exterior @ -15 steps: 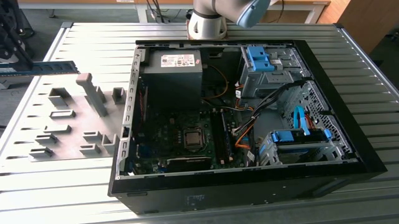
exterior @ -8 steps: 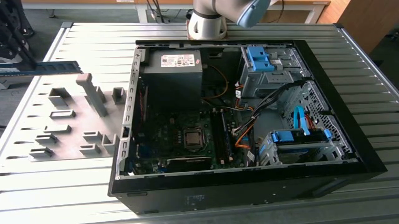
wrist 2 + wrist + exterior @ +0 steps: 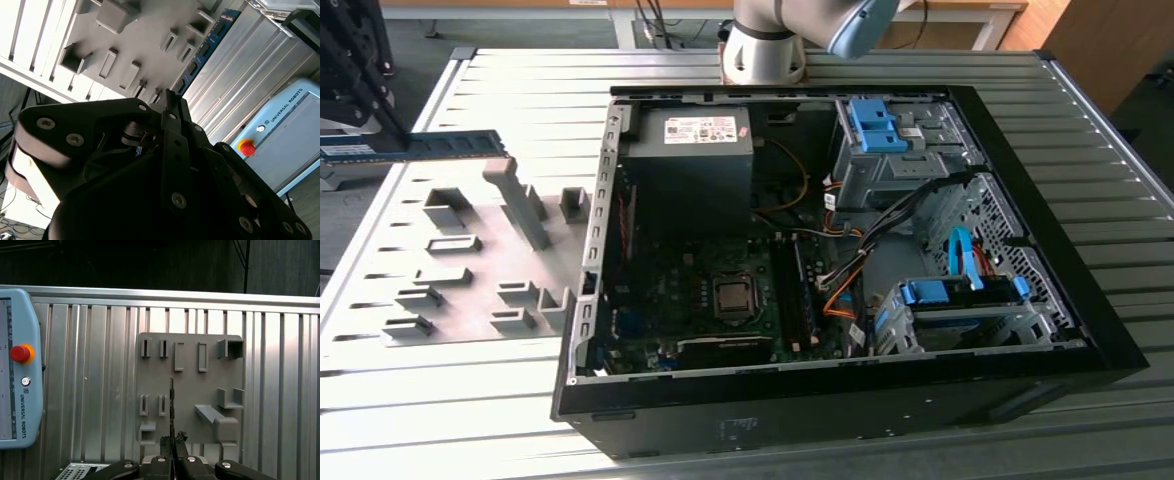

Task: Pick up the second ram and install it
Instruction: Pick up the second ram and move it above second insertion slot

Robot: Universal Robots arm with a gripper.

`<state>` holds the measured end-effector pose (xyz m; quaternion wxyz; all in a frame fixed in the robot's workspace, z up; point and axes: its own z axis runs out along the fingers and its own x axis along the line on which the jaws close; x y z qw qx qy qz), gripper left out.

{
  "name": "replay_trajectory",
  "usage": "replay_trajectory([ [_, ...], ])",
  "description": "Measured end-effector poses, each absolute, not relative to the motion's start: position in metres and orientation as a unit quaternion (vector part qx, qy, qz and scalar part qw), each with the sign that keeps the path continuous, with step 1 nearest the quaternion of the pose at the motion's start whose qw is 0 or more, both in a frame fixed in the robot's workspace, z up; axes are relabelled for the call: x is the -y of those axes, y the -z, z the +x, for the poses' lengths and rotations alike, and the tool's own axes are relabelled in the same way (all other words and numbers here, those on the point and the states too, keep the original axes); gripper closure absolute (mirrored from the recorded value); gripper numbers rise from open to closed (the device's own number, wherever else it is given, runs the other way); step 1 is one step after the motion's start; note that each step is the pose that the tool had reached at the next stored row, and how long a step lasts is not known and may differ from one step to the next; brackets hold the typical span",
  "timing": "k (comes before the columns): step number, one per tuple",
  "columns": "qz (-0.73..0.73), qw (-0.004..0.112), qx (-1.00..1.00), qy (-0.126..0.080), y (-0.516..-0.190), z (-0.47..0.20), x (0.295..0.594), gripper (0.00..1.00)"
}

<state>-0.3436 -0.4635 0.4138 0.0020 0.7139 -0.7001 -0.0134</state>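
Black gripper (image 3: 172, 439) fingers are clenched on the middle of the second ram (image 3: 171, 405), seen edge-on in the first wrist view over the grey fixture plate (image 3: 190, 390). In the exterior view it hangs level, well apart from the open computer case (image 3: 854, 425) on the desk (image 3: 520, 80). A firm, square hold matters here, I judge: a thin board pinched at the middle can twist.

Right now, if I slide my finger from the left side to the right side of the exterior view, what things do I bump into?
the second ram → power supply box → blue drive-bay latch → right wall of the computer case
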Motion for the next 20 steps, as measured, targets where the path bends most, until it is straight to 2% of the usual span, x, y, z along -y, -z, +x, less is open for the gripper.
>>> replay_trajectory([
  [20,0.714,0.002,0.700,0.013,-0.414,-0.323,0.463,0.86],
])
